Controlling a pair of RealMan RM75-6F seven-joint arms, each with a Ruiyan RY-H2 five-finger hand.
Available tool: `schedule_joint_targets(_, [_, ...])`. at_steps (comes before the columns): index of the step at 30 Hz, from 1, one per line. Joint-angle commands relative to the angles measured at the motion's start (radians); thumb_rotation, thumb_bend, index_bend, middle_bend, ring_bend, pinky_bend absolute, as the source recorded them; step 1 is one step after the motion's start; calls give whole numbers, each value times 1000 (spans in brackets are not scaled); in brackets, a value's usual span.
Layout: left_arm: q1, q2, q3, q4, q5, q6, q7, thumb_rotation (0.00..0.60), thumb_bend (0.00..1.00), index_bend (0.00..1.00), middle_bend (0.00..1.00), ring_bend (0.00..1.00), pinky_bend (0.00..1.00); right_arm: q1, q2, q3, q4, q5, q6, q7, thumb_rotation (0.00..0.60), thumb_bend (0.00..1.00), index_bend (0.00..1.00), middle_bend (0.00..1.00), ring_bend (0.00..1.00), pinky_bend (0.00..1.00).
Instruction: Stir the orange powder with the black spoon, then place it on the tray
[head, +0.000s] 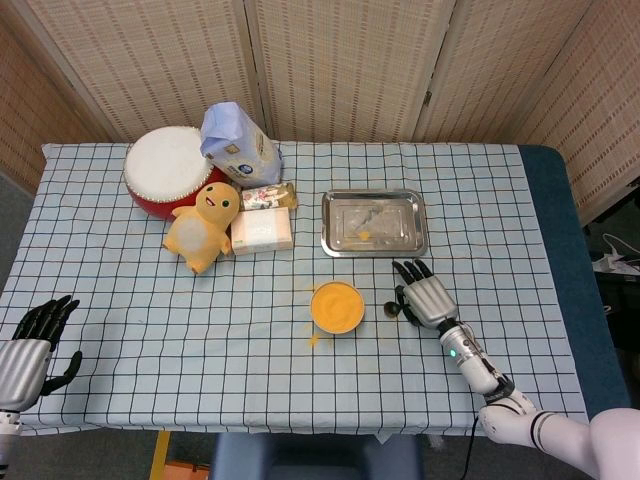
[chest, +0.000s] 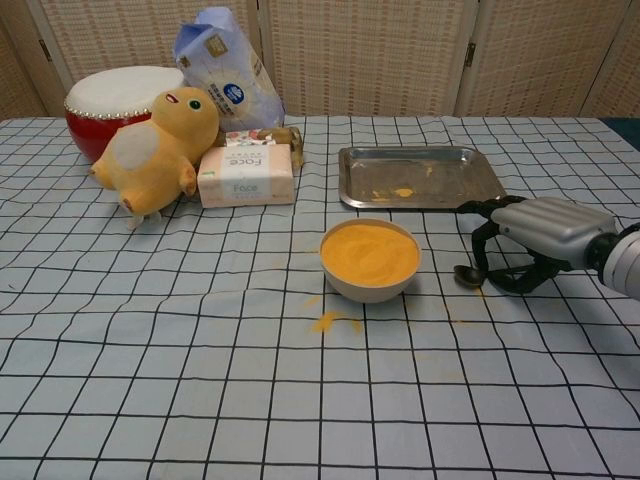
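One black spoon (chest: 468, 273) flat on the checked tablecloth (head: 200, 330), just right of the bowl of orange powder (chest: 369, 258), bowl end toward the bowl, handle running right under the right hand (chest: 535, 240). Right hand arched palm-down over the handle, dark fingertips (chest: 480, 252) curled down around it, touching or nearly touching the cloth on both sides; actual grip on the spoon not clear, cannot tell if closed on it. Same hand in head view (head: 424, 294), just right of the bowl (head: 337, 306), spoon bowl (head: 391, 310) peeking out at its left edge. Some orange powder spilled on the cloth (chest: 330, 321) in front of the bowl. Metal tray (chest: 420, 176) behind bowl and hand, near both, touching neither, few orange specks inside. Left hand (head: 30, 345) well apart at the near-left table edge, holding nothing, fingers spread. Far left cluster: yellow plush toy (chest: 160, 150), red drum with white top (chest: 118, 97), blue-white bag (chest: 225, 70) upright behind the plush, pink-white box (chest: 246, 176) just right of the plush, small packet (chest: 262, 138) behind the box. Woven screen (head: 340, 60) behind the table.
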Motion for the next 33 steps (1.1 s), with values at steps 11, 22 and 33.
schedule_joint_targets(11, [3,3,2,-3,3,6,2,600,460,0,0,0,91,-3,0,-8,-17,9,14,-32,600,387,525,0,0,0])
schedule_joint_targets(22, [5,5,2,-5,3,9,1,600,459,0,0,0,90,-17,3,-4,-39,5,69,-56,600,398,655,0,0,0])
schedule_joint_targets(33, [6,8,4,-10,10,14,-3,600,460,0,0,0,91,-12,64,37,-137,-2,129,-60,600,398,663,0,0,0])
